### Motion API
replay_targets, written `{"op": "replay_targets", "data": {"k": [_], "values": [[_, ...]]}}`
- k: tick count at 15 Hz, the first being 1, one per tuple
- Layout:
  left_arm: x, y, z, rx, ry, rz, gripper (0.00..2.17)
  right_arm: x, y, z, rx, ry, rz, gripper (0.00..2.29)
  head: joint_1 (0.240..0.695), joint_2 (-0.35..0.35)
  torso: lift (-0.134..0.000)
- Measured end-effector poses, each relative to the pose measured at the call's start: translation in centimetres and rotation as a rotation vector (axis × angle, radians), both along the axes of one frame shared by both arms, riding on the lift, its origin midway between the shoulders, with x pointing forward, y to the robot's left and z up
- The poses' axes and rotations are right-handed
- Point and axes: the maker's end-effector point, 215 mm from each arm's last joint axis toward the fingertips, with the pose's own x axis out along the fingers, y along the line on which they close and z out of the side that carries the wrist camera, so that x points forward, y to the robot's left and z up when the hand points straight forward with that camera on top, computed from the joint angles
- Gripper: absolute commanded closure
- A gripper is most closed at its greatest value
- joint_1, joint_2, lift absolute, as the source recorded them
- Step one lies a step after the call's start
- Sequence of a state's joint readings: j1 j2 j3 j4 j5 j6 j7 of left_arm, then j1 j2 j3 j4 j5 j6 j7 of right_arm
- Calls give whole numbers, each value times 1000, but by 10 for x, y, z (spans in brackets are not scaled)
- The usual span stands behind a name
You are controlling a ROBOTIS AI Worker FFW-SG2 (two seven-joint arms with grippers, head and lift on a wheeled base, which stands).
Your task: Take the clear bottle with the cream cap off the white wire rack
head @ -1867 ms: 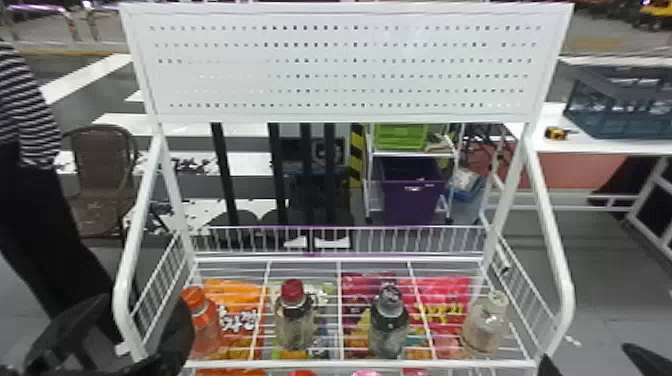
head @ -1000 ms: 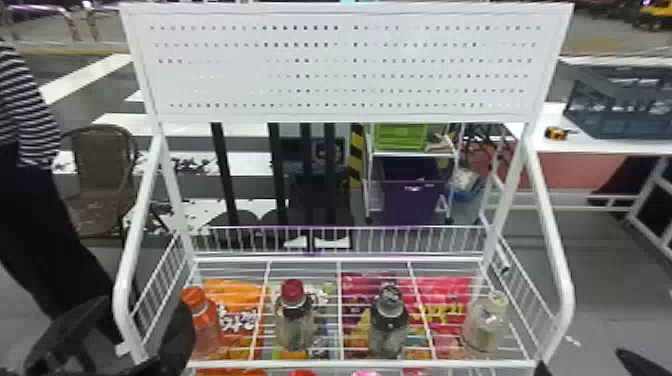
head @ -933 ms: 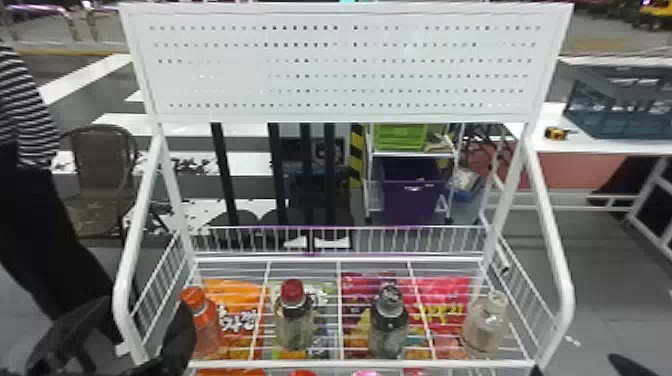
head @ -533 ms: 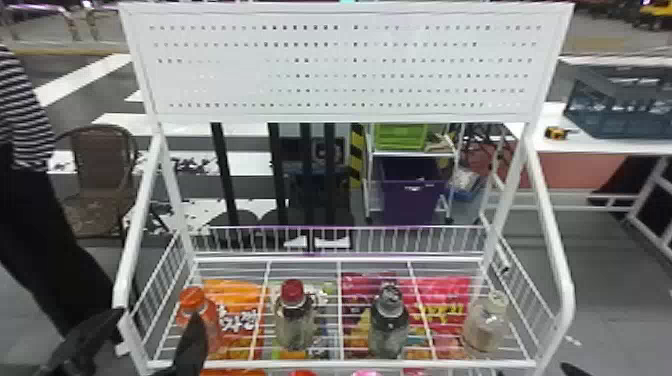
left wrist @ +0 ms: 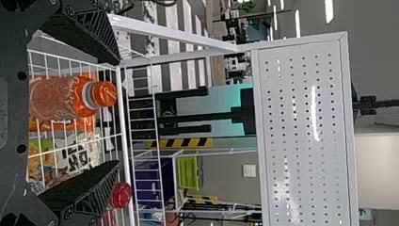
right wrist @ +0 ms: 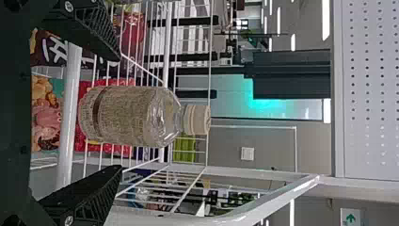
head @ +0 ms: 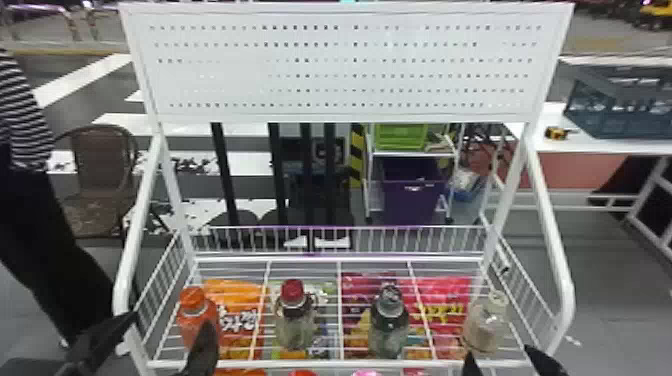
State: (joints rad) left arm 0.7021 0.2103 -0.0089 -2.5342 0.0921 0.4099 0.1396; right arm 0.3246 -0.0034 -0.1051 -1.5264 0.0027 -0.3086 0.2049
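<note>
Right fingers [head: 544, 362] spread wide, near the clear bottle [head: 482, 327] (upright, cream cap [head: 498, 298] on) on the white wire rack [head: 559, 300]

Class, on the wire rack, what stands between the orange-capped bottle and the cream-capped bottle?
The red-capped bottle and the dark-capped bottle, as the head view shows.

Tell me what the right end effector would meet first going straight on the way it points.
Probably the clear plastic bottle with the cream cap, which shows between the fingertips of the open right end effector, though depth is unclear.
</note>
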Motion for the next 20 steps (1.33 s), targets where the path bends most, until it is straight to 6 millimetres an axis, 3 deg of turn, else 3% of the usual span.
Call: {"op": "replay_targets", "data": {"k": [7,8,9,10,11,15,20], "values": [[1,3,-1,9,3,1,140,50,3,7,10,13,4,140,499,0,0],[0,4,-2,9,5,1,140,55,5,6,11,25,8,404,499,0,0],[0,4,-3,10,7,1,140,59,6,3,11,44,9,839,499,0,0],[-1,4,-4,10,10,1,140,60,6,-1,10,63,10,1460,499,0,0],[-2,5,-5,11,11,2,140,59,6,-3,10,73,6,1740,499,0,0],[-1,3,-5,7,10,-2,140,44,3,10,13,54,-5,1784,499,0,0],[-2,-1,1,2,-3,-8,140,14,1,58,-13,16,-12,1777,499,0,0]]}}
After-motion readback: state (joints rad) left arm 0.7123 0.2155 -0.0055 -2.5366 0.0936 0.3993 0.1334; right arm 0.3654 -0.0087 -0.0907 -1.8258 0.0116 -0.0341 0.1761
